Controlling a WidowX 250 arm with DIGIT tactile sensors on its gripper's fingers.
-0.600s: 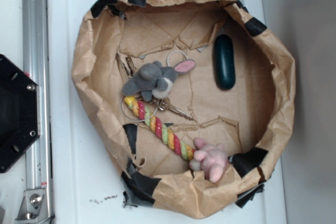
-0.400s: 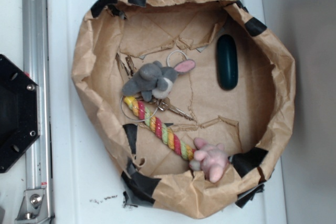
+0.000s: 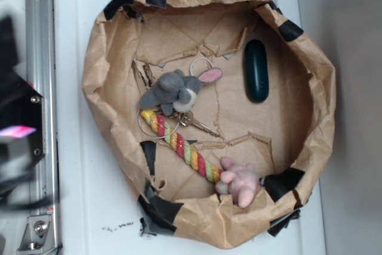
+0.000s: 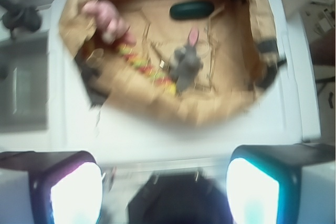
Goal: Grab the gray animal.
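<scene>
The gray animal (image 3: 173,91) lies inside the brown paper bowl (image 3: 98,88), left of centre, its pink-lined ear pointing right. In the wrist view the gray animal (image 4: 186,64) shows far ahead, blurred. My gripper (image 4: 164,192) is open, its two pads wide apart with nothing between them, hovering over the white surface outside the bowl. In the exterior view the gripper (image 3: 15,141) is only a dark blur at the left edge, well away from the toy.
A striped rope toy (image 3: 182,146) runs from under the gray animal to a pink plush toy (image 3: 240,182). Keys (image 3: 197,123) and a ring lie beside it. A dark green oval case (image 3: 256,70) sits at the bowl's right. A metal rail (image 3: 40,58) runs along the left.
A blurred dark arm has come into the exterior view at the left edge, over the black base. The toys in the bowl have not moved.
</scene>
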